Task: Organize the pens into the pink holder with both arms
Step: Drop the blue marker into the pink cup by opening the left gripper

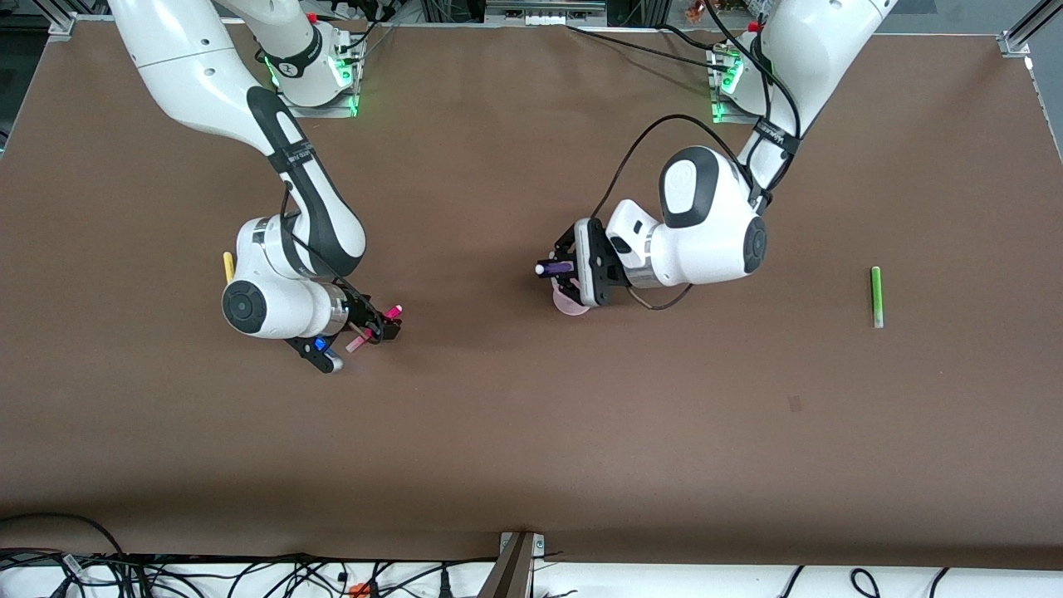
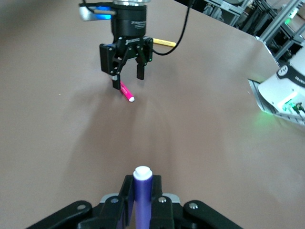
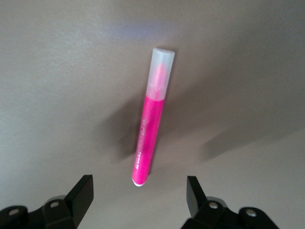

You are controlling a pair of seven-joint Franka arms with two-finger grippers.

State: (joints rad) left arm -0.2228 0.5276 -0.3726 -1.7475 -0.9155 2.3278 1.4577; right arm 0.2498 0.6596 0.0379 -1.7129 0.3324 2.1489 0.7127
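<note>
My left gripper [image 1: 558, 268] is shut on the dark purple pen [image 1: 552, 267], which it holds tilted just above the pink holder [image 1: 571, 305]. The hand hides most of the holder. The purple pen [image 2: 142, 193] shows between the fingers in the left wrist view. My right gripper [image 1: 384, 325] is open and low over the magenta pen [image 1: 374, 328], which lies flat on the table. In the right wrist view the magenta pen [image 3: 151, 129] lies just ahead of the spread fingers [image 3: 82, 190]. The yellow pen [image 1: 228, 267] lies beside the right arm's wrist. The green pen [image 1: 875, 296] lies toward the left arm's end.
The brown table [image 1: 531, 432] is bare nearer the front camera. The left wrist view also shows the right gripper [image 2: 127, 71], the magenta pen [image 2: 127, 92] and the yellow pen [image 2: 165, 43]. Cables run along the table's near edge.
</note>
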